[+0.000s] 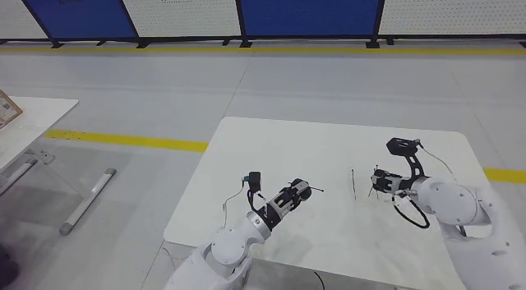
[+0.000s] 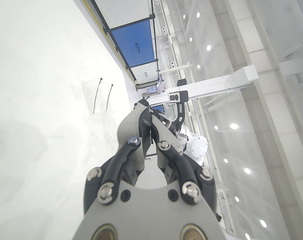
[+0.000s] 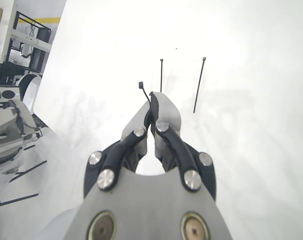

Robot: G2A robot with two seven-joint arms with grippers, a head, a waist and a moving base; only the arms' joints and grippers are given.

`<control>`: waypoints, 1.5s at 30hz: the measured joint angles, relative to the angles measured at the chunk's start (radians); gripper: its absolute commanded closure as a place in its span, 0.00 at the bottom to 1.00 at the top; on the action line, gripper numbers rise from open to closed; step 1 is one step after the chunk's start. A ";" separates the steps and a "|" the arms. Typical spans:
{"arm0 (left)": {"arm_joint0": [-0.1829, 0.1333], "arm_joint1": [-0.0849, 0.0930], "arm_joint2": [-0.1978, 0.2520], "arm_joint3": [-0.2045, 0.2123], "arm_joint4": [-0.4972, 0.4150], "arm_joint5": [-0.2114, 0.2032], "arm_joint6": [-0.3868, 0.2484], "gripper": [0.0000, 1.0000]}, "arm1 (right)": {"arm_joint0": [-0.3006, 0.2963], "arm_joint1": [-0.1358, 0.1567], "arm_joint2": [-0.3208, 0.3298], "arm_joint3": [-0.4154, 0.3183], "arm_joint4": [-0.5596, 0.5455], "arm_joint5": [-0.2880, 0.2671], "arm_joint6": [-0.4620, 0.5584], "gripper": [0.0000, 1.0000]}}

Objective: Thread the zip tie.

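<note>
pinching a zip tie (image 3: 141, 85) in the right gripper (image 3: 151, 99), head protruding.

Two thin black plastic zip ties (image 3: 198, 86) are lying side by side on the white tabletop (image 3: 241, 38), before the right gripper (image 3: 151, 96)

The left gripper (image 2: 147, 107) hangs over the white table (image 2: 41, 76). Its two fingers are pressed together on a held zip tie (image 2: 147, 97), whose thin black end pokes just past the tips. A loose zip tie (image 2: 97, 96) and a second loose zip tie (image 2: 109, 97) lie side by side, not touching, in from the table's rounded corner. Beyond the fingers stands the other arm (image 2: 196, 146) with its black camera bracket (image 2: 177, 97).
</note>
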 measured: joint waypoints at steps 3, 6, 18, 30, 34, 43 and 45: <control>0.000 0.000 0.000 0.000 0.000 0.000 0.000 1.00 | -0.028 -0.004 -0.018 -0.023 0.022 -0.008 -0.057 1.00; 0.000 0.000 0.000 0.000 0.000 0.000 0.000 1.00 | -0.089 -0.006 -0.016 -0.116 -0.016 0.014 -0.190 1.00; 0.000 0.000 0.000 0.000 0.000 0.000 0.000 1.00 | -0.239 -0.005 -0.010 -0.279 -0.059 0.046 -0.408 1.00; -0.032 -0.016 0.075 0.009 0.202 0.052 0.180 1.00 | -0.253 -0.014 -0.044 -0.290 -0.072 0.053 -0.493 1.00; -0.048 -0.025 0.110 0.028 0.224 0.066 0.214 1.00 | -0.253 -0.024 -0.075 -0.302 -0.073 0.072 -0.560 1.00; -0.047 -0.025 0.110 0.028 0.222 0.066 0.214 1.00 | -0.253 -0.024 -0.075 -0.301 -0.073 0.072 -0.561 1.00; -0.047 -0.025 0.110 0.028 0.222 0.066 0.214 1.00 | -0.253 -0.024 -0.075 -0.301 -0.073 0.072 -0.561 1.00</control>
